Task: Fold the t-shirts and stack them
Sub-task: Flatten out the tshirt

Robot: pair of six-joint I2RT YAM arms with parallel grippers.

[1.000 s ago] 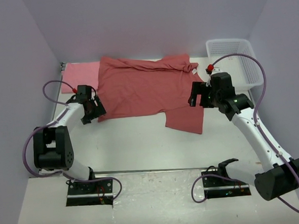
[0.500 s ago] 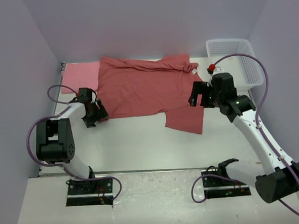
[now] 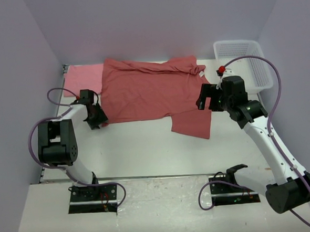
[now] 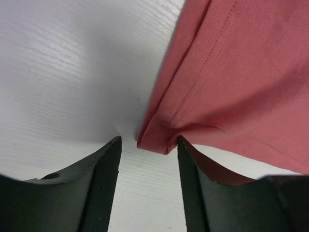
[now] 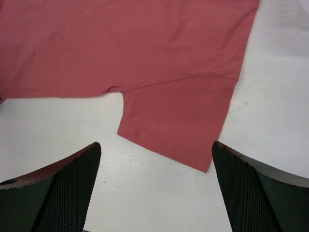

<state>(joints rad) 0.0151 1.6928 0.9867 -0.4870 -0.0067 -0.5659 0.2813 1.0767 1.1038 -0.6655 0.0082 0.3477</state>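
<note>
The brick-red t-shirt (image 3: pixel 148 92) lies spread across the back of the table, one sleeve (image 3: pixel 192 123) sticking out toward the front. The lighter pink t-shirt (image 3: pixel 83 78) lies folded at the back left, partly under it. My left gripper (image 3: pixel 99 119) is open and low on the table at the shirt's front-left corner; in the left wrist view that corner (image 4: pixel 157 140) sits just past the tips of my fingers (image 4: pixel 107 164). My right gripper (image 3: pixel 205 100) is open, held above the shirt's right side; the right wrist view shows the sleeve (image 5: pixel 178 121) below it.
A white lattice basket (image 3: pixel 241 63) stands at the back right, just behind the right arm. Purple walls close in the table at left, back and right. Bare white table (image 3: pixel 146 148) lies in front of the shirt.
The left gripper has moved slightly lower toward the red shirt's front-left corner. The right gripper has barely moved.
</note>
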